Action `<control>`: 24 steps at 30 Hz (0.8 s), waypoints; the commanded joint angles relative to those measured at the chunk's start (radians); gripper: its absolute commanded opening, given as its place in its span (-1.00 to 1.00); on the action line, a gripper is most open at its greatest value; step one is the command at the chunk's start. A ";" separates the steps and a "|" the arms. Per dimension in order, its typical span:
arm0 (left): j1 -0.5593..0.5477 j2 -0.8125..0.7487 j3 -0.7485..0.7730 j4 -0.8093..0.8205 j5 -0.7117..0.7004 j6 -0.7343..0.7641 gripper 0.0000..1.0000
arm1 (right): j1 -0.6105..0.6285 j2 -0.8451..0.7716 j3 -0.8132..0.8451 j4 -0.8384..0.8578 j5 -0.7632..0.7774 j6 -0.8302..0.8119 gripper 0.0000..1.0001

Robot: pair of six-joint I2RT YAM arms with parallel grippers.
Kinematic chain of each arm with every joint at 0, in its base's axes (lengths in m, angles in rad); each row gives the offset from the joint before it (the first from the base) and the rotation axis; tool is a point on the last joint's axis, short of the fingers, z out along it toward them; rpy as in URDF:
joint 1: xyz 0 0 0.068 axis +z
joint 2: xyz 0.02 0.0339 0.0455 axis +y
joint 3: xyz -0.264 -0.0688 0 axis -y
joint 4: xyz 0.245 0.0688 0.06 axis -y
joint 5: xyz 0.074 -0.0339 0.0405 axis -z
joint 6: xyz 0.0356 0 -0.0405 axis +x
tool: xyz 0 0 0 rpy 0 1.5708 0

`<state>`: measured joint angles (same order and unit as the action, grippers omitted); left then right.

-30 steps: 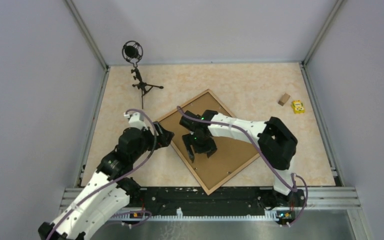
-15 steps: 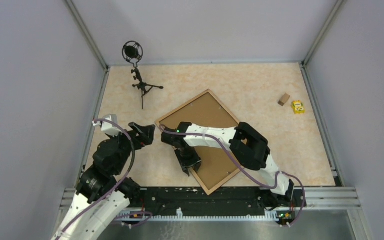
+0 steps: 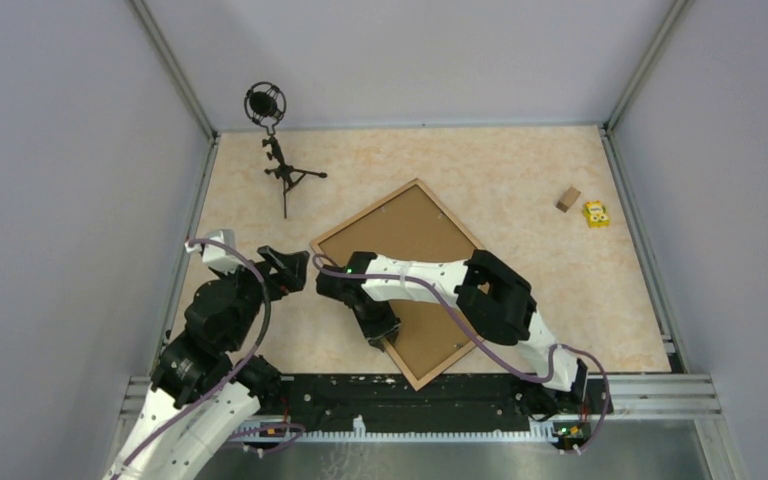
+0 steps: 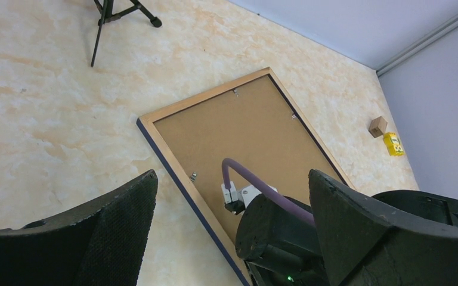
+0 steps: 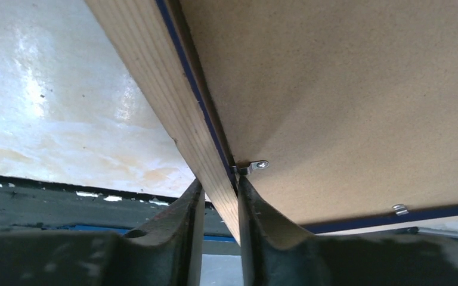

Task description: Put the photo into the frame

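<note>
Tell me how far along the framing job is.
Done: the backing board sits in the frame, which lies back-up. In hand: the right gripper pinches the frame's near-left rail; the left gripper hovers open beside it. Left: unclear; no photo shows, possibly under the board.

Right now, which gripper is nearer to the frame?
Right. The right gripper has its jaws closed on the near-left rail of the frame; the left gripper hovers open just off the frame's left corner, not touching it.
</note>
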<state>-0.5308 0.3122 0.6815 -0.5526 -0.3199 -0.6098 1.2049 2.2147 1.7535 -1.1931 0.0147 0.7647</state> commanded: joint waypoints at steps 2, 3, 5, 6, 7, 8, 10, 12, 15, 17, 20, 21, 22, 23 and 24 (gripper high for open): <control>0.005 -0.013 0.068 0.013 -0.023 0.022 0.97 | 0.001 0.048 -0.059 0.119 0.116 -0.042 -1.00; 0.005 -0.011 0.072 0.013 -0.026 0.022 0.97 | 0.001 0.042 -0.051 0.111 0.130 -0.046 -1.00; 0.005 -0.012 0.087 0.008 -0.036 0.026 0.97 | 0.001 -0.002 -0.030 0.092 0.163 -0.066 -1.00; 0.005 -0.011 0.098 0.005 -0.042 0.027 0.97 | 0.001 -0.036 -0.027 0.102 0.165 -0.087 -1.00; 0.005 -0.011 0.106 0.003 -0.049 0.030 0.97 | -0.001 -0.077 -0.032 0.119 0.160 -0.107 -1.00; 0.005 -0.011 0.113 0.003 -0.056 0.031 0.97 | -0.004 -0.122 -0.041 0.143 0.149 -0.126 -1.00; 0.005 -0.011 0.125 0.006 -0.070 0.025 0.97 | -0.029 -0.210 -0.072 0.208 0.076 -0.157 -1.00; 0.005 -0.013 0.133 0.007 -0.081 0.010 0.97 | -0.069 -0.290 -0.109 0.268 -0.019 -0.169 -1.00; 0.005 -0.011 0.140 -0.006 -0.104 -0.032 0.97 | -0.138 -0.385 -0.153 0.327 -0.125 -0.170 -1.00; 0.005 -0.007 0.146 -0.024 -0.127 -0.072 0.97 | -0.186 -0.435 -0.171 0.354 -0.175 -0.169 -1.00; 0.005 0.019 0.149 -0.052 -0.135 -0.146 0.97 | -0.244 -0.503 -0.211 0.422 -0.279 -0.162 -1.00; 0.005 0.042 0.148 -0.052 -0.112 -0.169 0.97 | -0.260 -0.519 -0.219 0.436 -0.305 -0.159 -1.00; 0.005 0.077 0.150 -0.056 -0.075 -0.196 0.97 | -0.269 -0.533 -0.223 0.445 -0.321 -0.155 -1.00; 0.005 0.129 0.155 -0.060 -0.016 -0.228 0.97 | -0.278 -0.544 -0.224 0.448 -0.328 -0.156 -1.00; 0.005 0.190 0.160 -0.057 0.055 -0.256 0.97 | -0.284 -0.551 -0.223 0.450 -0.334 -0.157 -1.00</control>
<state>-0.5304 0.3405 0.8062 -0.6010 -0.4137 -0.7364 0.9348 1.7401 1.5337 -0.8814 -0.1875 0.6125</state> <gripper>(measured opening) 0.985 0.081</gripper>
